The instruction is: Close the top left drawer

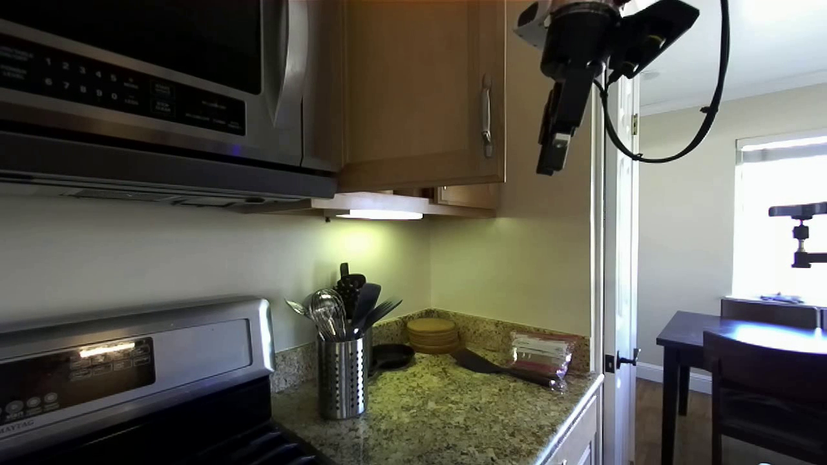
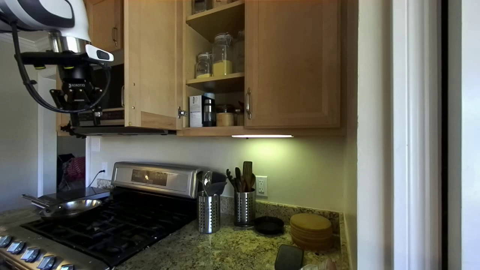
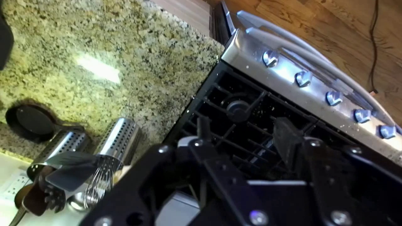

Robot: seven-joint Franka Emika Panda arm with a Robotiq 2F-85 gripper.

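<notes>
In an exterior view, a white robot arm with dark patches reaches in from the upper left corner, and below its shiny silver wrist collar the black Robotiq gripper hangs pointing straight down. From the angle of an exterior view where it enters at the top, the gripper slants slightly toward the picture's left, and a black cable bows out beside the wrist in a wide loop. The wrist view shows the fingers standing well apart, above the black burner grates of a steel-fronted gas stove.

The tall light-brown wooden wall-cabinet door stands swung out from its cabinet, a metal hinge at its edge. Its inner face shows here, beside wooden shelves bearing lidded glass jars. The outer face carries a slim vertical silver bar handle and appears just beside the dark steel microwave. In both exterior views the gripper hangs past the door's free edge, a gap between them; their separation in depth is hard to tell.
</notes>
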